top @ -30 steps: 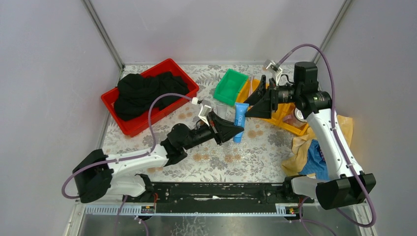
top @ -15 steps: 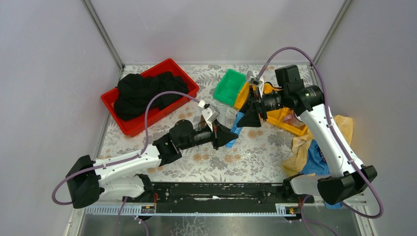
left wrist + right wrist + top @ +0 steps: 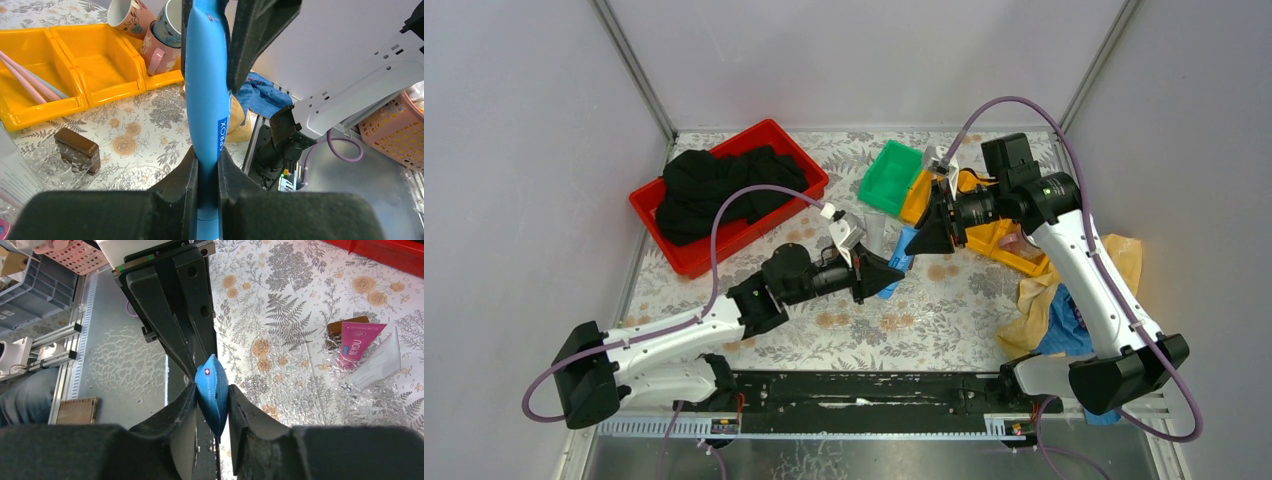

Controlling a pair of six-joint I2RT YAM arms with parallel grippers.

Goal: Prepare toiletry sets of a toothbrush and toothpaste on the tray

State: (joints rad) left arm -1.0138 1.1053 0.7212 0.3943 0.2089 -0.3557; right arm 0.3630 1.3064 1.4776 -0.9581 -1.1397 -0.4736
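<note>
Both grippers hold the blue toothpaste tube above the floral table. My left gripper is shut on its cap end, and the tube runs across from the fingers to my right gripper. My right gripper pinches the flat crimped end, with a pad touching on each side. Pale pink toothbrushes lie in an orange tray compartment. Three mugs stand at the tray's far end. A magenta toothpaste tube lies on the table.
A small dark brown block sits on crinkled clear plastic near the tray. A green bin and a red bin of black cloth stand at the back. Yellow and blue cloths lie at the right.
The right gripper closed on the tube's free end. The left arm drew the tube slightly left and nearer.
</note>
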